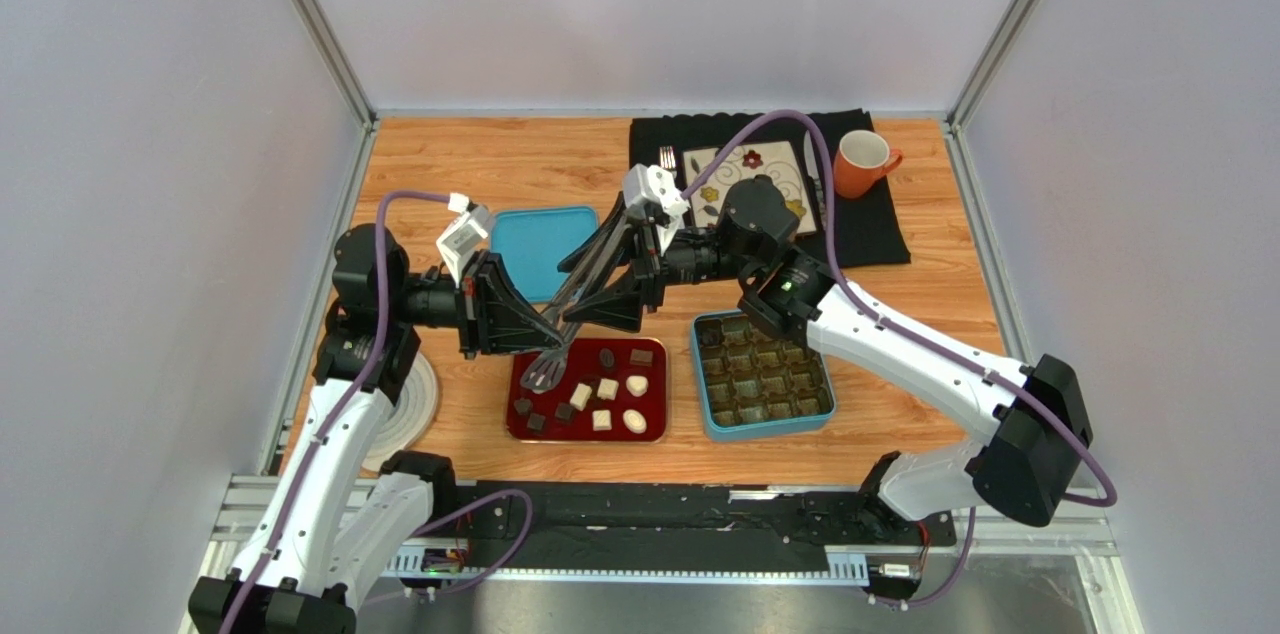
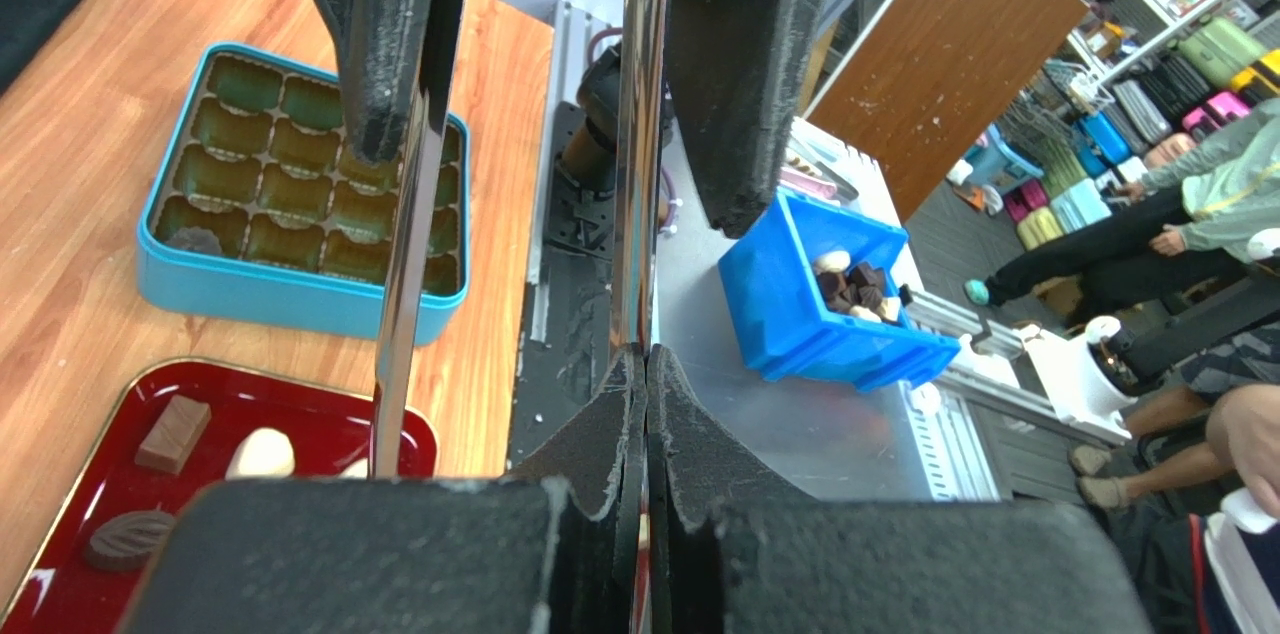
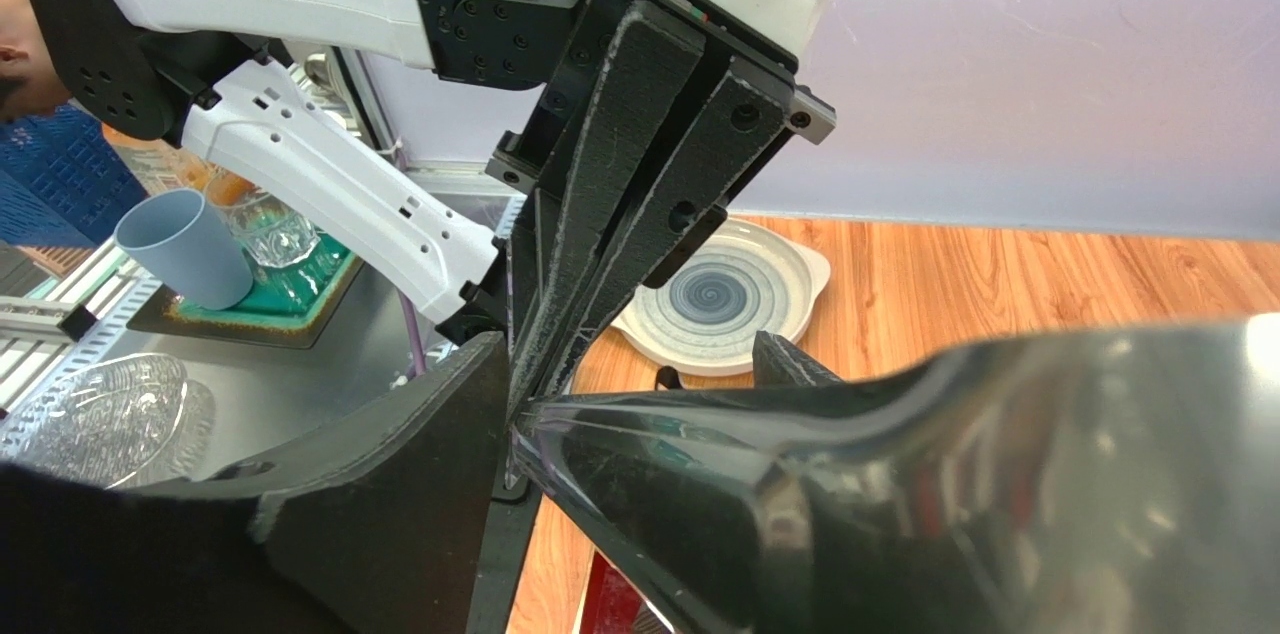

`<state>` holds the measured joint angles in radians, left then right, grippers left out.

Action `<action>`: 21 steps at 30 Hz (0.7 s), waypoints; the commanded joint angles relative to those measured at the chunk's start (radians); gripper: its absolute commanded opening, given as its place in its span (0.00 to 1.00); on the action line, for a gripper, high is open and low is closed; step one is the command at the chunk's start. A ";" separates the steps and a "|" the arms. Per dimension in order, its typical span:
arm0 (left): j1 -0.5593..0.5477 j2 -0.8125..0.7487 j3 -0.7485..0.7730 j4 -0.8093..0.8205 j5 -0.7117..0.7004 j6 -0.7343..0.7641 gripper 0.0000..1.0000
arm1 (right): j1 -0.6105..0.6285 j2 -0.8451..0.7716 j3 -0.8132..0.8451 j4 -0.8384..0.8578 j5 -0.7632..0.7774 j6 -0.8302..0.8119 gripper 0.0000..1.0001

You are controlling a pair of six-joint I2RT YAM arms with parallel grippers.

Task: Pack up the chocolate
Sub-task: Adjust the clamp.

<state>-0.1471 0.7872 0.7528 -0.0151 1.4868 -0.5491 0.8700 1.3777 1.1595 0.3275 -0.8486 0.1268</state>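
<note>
Red tray (image 1: pixel 529 427) near edge: chocolate (image 1: pixel 607 390), roughly ten pieces, not yet packed. Blue box (image 1: pixel 706 417) just right of it, cells nearly all bare, maybe one dark piece in, so packing looks barely begun. Above tray: left end effector (image 2: pixel 646 394) pressed together on tongs (image 2: pixel 403 289); right end effector (image 1: pixel 583 289) spread either side of them.

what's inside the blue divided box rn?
Gold-lined cells in the box, and nearly all those visible look empty. One dark piece sits in a corner cell. The right arm covers its far edge from above, and the tongs hide some cells at the wrist.
</note>
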 commanded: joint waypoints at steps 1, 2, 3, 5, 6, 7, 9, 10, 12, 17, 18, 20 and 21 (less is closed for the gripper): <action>0.000 -0.014 0.003 0.085 0.251 -0.049 0.01 | 0.006 0.012 0.052 -0.077 -0.015 0.000 0.63; 0.000 -0.014 0.003 0.092 0.254 -0.060 0.01 | 0.007 0.017 0.058 -0.096 -0.017 -0.003 0.61; 0.000 -0.014 0.006 0.095 0.256 -0.064 0.01 | 0.006 0.021 0.077 -0.120 -0.021 -0.007 0.58; 0.000 -0.014 0.008 0.104 0.259 -0.074 0.01 | 0.006 0.026 0.100 -0.194 -0.030 -0.024 0.51; 0.000 -0.016 0.011 0.103 0.260 -0.075 0.01 | 0.006 0.033 0.111 -0.218 -0.027 -0.024 0.44; 0.000 -0.017 0.011 0.107 0.262 -0.075 0.01 | 0.006 0.038 0.133 -0.261 -0.026 -0.029 0.40; 0.000 -0.016 0.013 0.110 0.260 -0.080 0.01 | 0.006 0.041 0.146 -0.281 -0.018 -0.033 0.39; 0.000 -0.017 0.014 0.112 0.262 -0.081 0.01 | 0.006 0.041 0.150 -0.294 -0.011 -0.033 0.42; 0.000 -0.016 0.014 0.115 0.263 -0.087 0.01 | 0.004 0.040 0.154 -0.304 -0.001 -0.038 0.52; 0.000 -0.019 0.014 0.132 0.268 -0.103 0.01 | 0.006 0.014 0.134 -0.308 0.005 -0.058 0.57; 0.000 -0.019 0.014 0.133 0.270 -0.104 0.01 | 0.006 0.011 0.129 -0.305 0.002 -0.061 0.58; 0.000 -0.020 0.014 0.133 0.270 -0.104 0.01 | 0.006 -0.003 0.111 -0.279 0.005 -0.059 0.52; 0.000 -0.020 0.014 0.135 0.270 -0.106 0.01 | 0.006 -0.008 0.091 -0.266 0.012 -0.058 0.48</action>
<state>-0.1444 0.7795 0.7479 0.0540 1.4948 -0.6312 0.8711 1.4033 1.2797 0.0647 -0.8524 0.0921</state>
